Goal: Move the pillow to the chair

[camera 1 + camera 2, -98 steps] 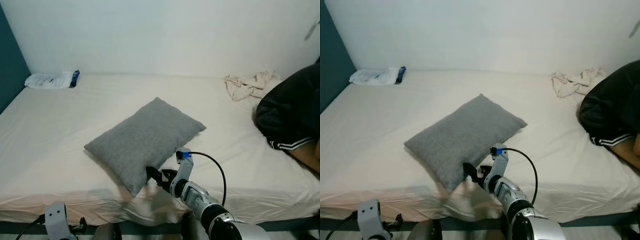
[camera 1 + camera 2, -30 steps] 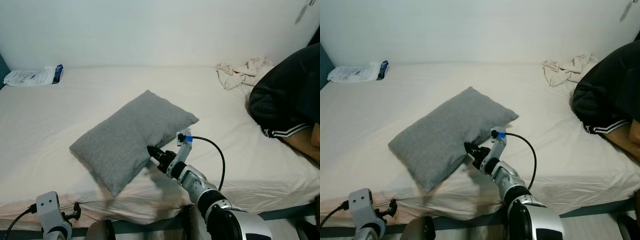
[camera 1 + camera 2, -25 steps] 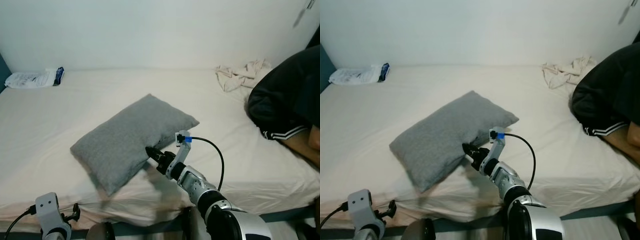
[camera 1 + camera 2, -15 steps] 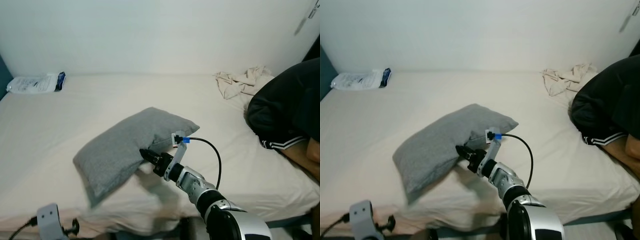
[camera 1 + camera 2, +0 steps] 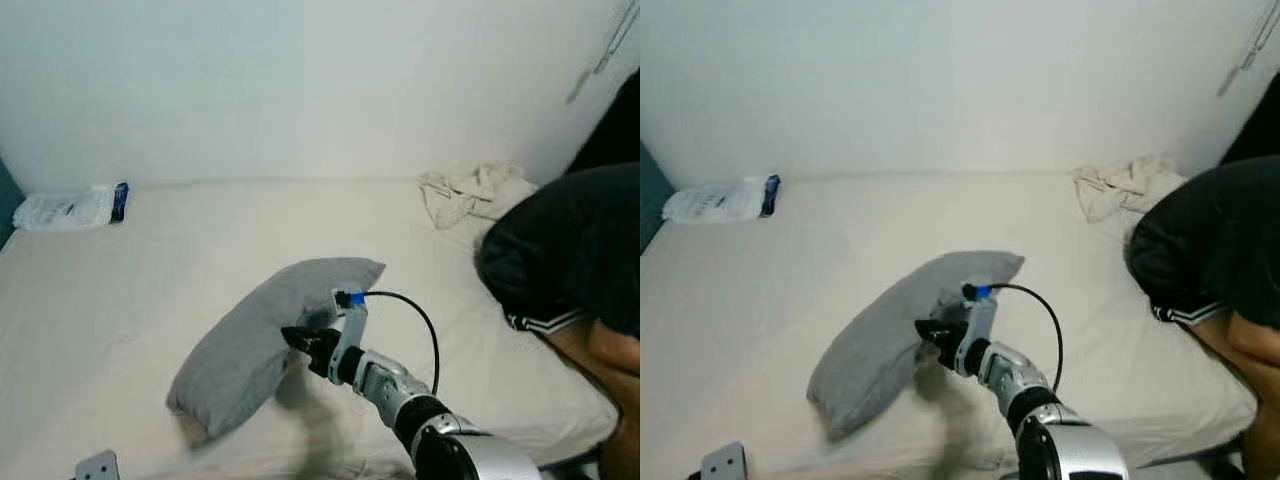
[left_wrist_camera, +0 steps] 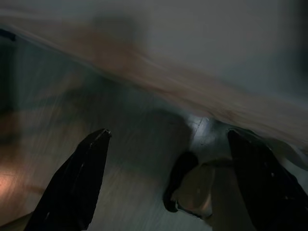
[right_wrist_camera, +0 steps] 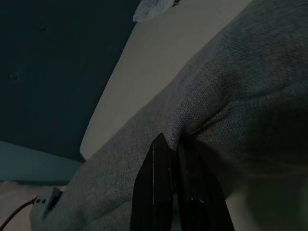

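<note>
The right pincer (image 7: 175, 159) has its fingertips buried in a fold of the pillow (image 5: 265, 340). Around the left pincer (image 6: 166, 183), the floor (image 6: 130, 163) is smeared by blur. Well right of the right pincer, a person (image 5: 570, 260) is cut off by the frame edge.

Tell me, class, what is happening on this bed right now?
The robot's right gripper is shut on the edge of a grey pillow, tipping it up off the bed. The left gripper hangs open, low beside the bed. A person sits at the bed's right edge.
</note>
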